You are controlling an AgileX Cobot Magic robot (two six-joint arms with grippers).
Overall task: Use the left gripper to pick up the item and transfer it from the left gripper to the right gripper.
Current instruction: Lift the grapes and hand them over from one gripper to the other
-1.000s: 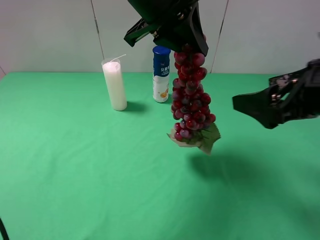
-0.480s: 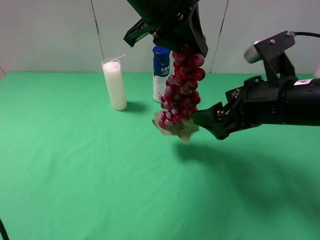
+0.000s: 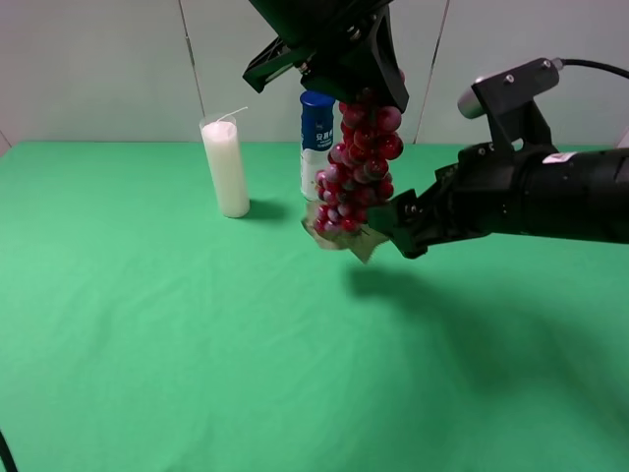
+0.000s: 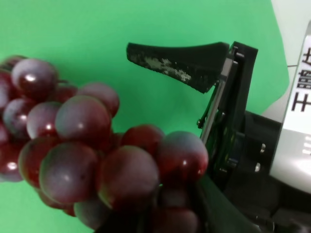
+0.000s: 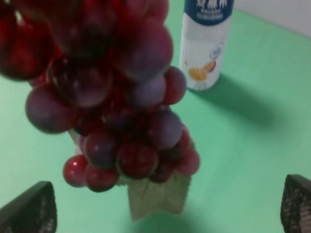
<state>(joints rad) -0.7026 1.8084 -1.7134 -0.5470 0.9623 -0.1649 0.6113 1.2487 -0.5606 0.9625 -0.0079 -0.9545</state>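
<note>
The item, a bunch of dark red grapes (image 3: 356, 167), hangs in the air from my left gripper (image 3: 373, 90), which is shut on its top end high above the table. The tan-green leaf (image 3: 356, 241) is at the low end. In the left wrist view the grapes (image 4: 97, 155) fill the space by the fingers (image 4: 184, 68). My right gripper (image 3: 401, 228) is open, level with the leaf and just to its right. In the right wrist view the grapes (image 5: 121, 97) and leaf (image 5: 155, 196) hang between the spread fingertips (image 5: 29, 211).
A glass of white drink (image 3: 226, 167) and a blue-capped bottle (image 3: 316, 147) stand at the back of the green table (image 3: 147, 344). The bottle also shows in the right wrist view (image 5: 206, 43), behind the grapes.
My right arm has come in from the right to the low end of the bunch. The grapes' low end has swung left and up. My left gripper has stayed put.
</note>
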